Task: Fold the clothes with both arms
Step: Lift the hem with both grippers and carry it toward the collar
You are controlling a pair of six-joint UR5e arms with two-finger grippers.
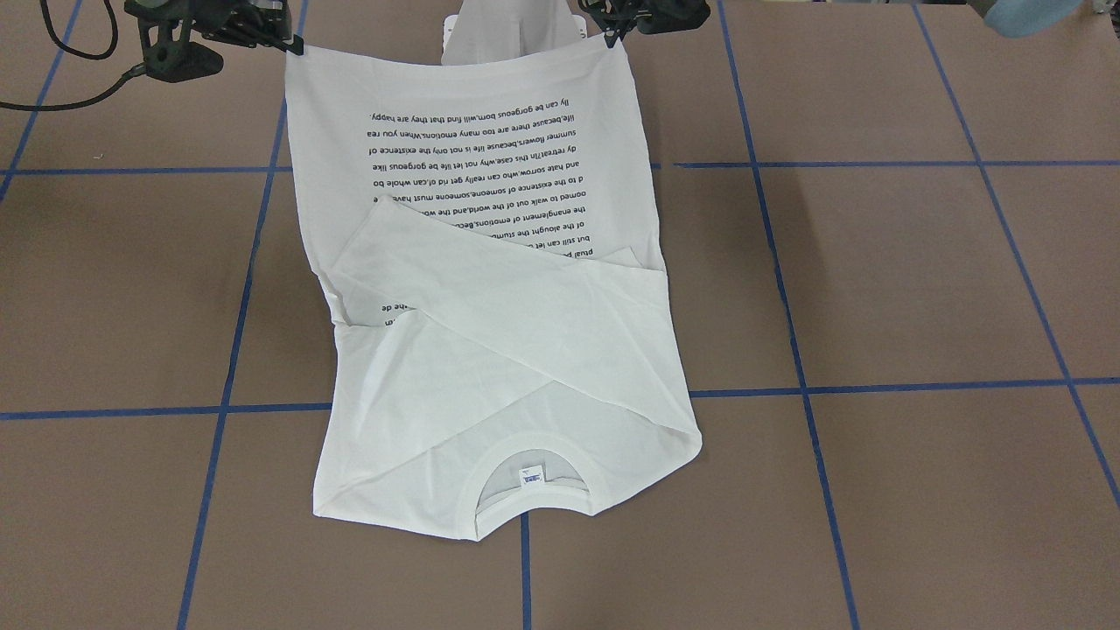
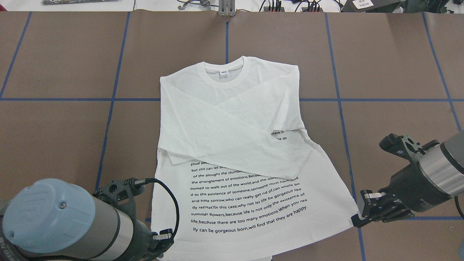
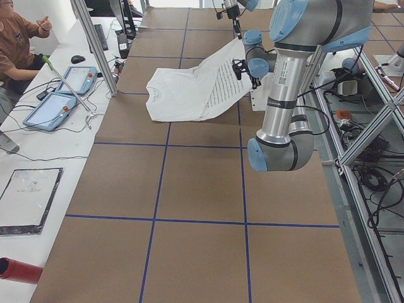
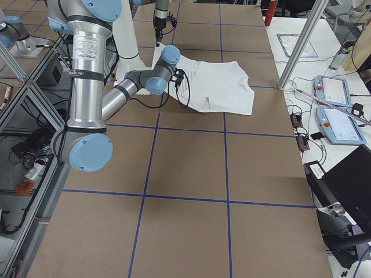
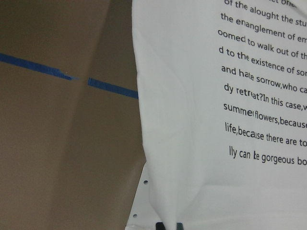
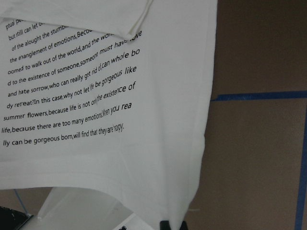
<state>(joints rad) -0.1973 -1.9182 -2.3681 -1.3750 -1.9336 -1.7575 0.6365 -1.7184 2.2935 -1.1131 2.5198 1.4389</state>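
The white long-sleeved T-shirt (image 2: 232, 119) lies text side up, collar (image 2: 224, 70) at the far end, both sleeves crossed over the chest. Its hem end with the black text (image 2: 246, 203) is raised off the table toward me. My left gripper (image 2: 161, 243) is shut on the left hem corner, and its fingertips (image 5: 168, 226) pinch the cloth's edge. The right gripper (image 2: 357, 219) is shut on the right hem corner (image 6: 165, 224). From the front, the hem hangs stretched between the right gripper (image 1: 293, 44) and the left gripper (image 1: 612, 26).
Blue tape lines (image 2: 337, 99) grid the brown table. My white pedestal base (image 1: 507, 35) stands behind the hem. A person (image 3: 19, 38) sits by two teach pendants (image 3: 63, 95) on the side bench; a red cylinder (image 3: 19, 270) lies there too.
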